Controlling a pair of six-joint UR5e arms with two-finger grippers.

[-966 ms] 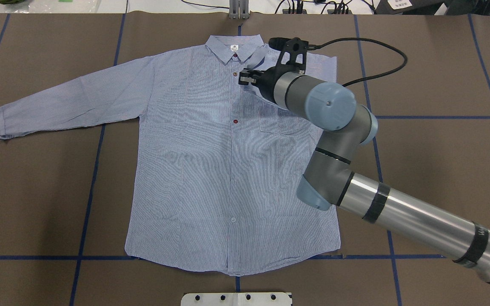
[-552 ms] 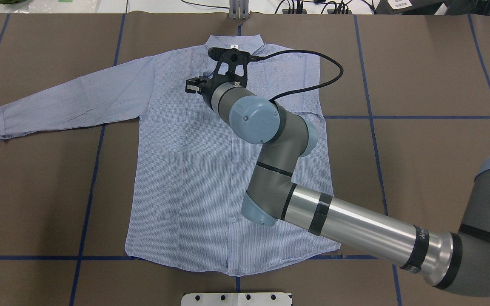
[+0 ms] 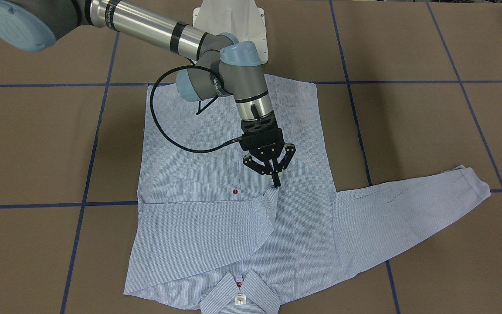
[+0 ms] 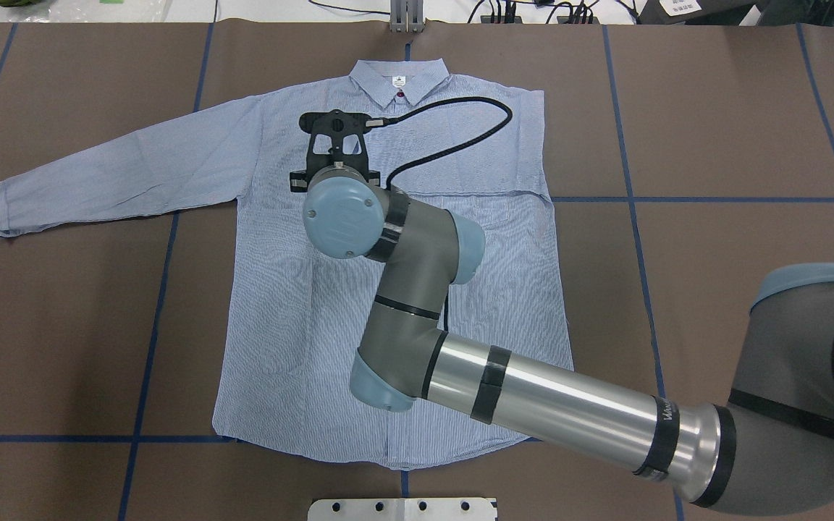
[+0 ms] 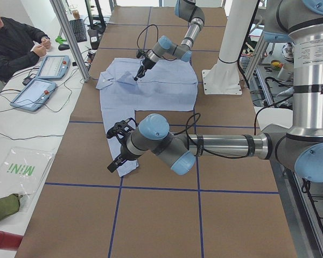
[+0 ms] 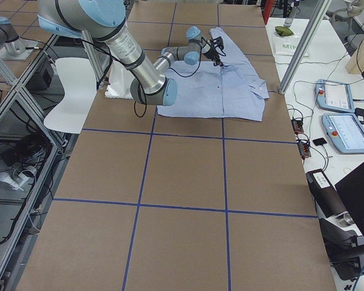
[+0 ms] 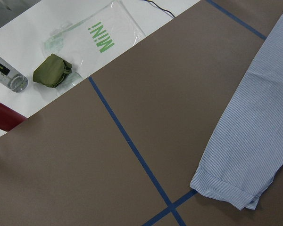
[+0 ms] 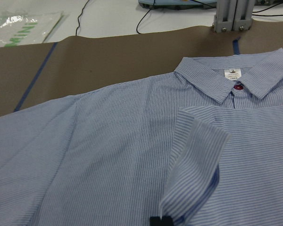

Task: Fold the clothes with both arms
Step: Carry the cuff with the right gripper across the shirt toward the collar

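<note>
The light blue striped shirt (image 4: 294, 318) lies flat, front up, collar (image 3: 239, 293) toward the far edge. Its right sleeve is folded across the chest, and my right gripper (image 3: 276, 182) is shut on that sleeve's cuff (image 8: 198, 141), just above the fabric and left of the button line in the overhead view. The wrist view shows the black fingertips (image 8: 160, 221) pinching the cuff edge. The other sleeve (image 4: 98, 170) stretches straight out to the left. My left gripper (image 5: 116, 157) hovers by that sleeve's cuff (image 7: 226, 190); it is open.
A white base plate (image 4: 402, 509) sits at the near table edge and a metal post (image 4: 406, 16) at the far edge. Blue tape lines cross the brown table (image 4: 735, 289). Beyond its left end sit a green pouch (image 7: 52, 70), two tablets (image 5: 35, 94) and a seated person (image 5: 13, 43).
My right arm has swept leftward across the chest, dragging the right sleeve's cuff from beside the collar to left of the button line. The sleeve now lies folded over the front.
</note>
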